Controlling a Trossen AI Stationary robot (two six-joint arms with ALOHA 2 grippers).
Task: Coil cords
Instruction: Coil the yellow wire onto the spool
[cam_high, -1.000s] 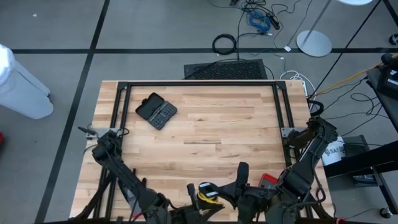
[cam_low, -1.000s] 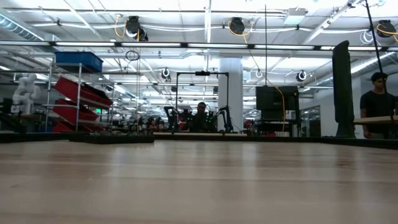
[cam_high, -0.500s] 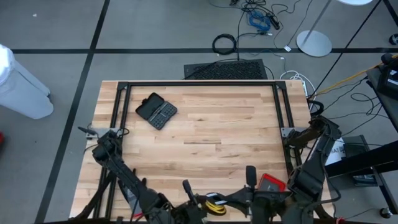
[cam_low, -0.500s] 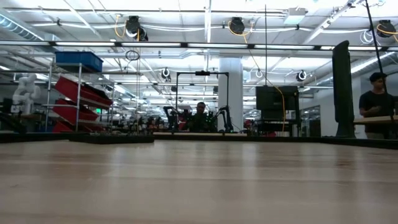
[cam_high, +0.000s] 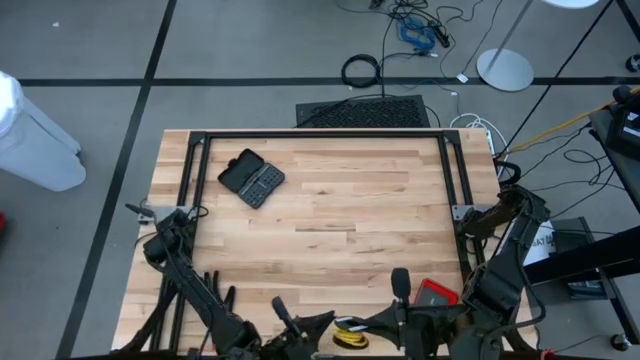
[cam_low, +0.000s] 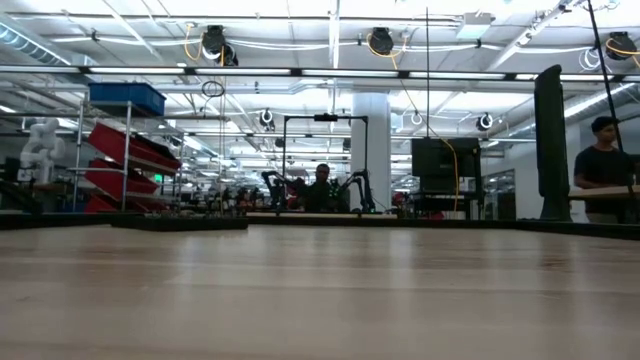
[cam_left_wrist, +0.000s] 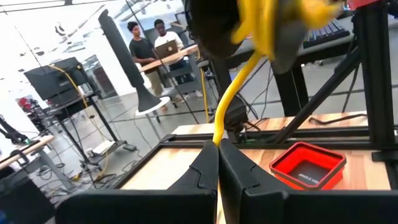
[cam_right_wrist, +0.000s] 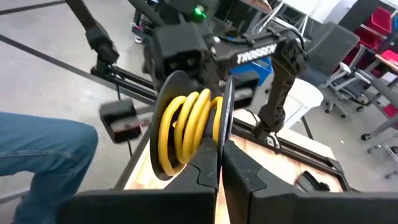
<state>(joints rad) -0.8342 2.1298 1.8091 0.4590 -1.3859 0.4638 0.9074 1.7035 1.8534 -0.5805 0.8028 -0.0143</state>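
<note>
The yellow cord (cam_high: 348, 334) is at the table's near edge, between my two grippers. In the right wrist view it is wound in several turns (cam_right_wrist: 185, 127) between black round discs (cam_right_wrist: 227, 106). A curved run leaves the coil (cam_left_wrist: 267, 22) toward my left gripper. My left gripper (cam_left_wrist: 217, 154) (cam_high: 322, 323) is shut on that run. My right gripper (cam_right_wrist: 219, 155) (cam_high: 374, 324) is shut on the coil. Neither gripper shows in the low view. My left gripper pinches the cord's curved run (cam_left_wrist: 219, 127) between its two fingertips, a short way from the coil. The run curves from the fingers up to the coil, clear of the table. My right gripper pinches the coil at its edge, on the thin black disc. The coil stands on edge beyond the fingertips; whether it is clear of the table, I cannot tell.
A red tray (cam_high: 437, 295) lies on the table near the right gripper and also shows in the left wrist view (cam_left_wrist: 308, 165). A black case (cam_high: 252, 178) lies at the far left. A black frame (cam_high: 320, 135) borders the table. People stand in the room beyond (cam_left_wrist: 146, 43).
My left gripper has gone toward the table's left and far edges, away from the coil, keeping hold of the cord. My right gripper has gone a little right and toward the near edge with the coil.
</note>
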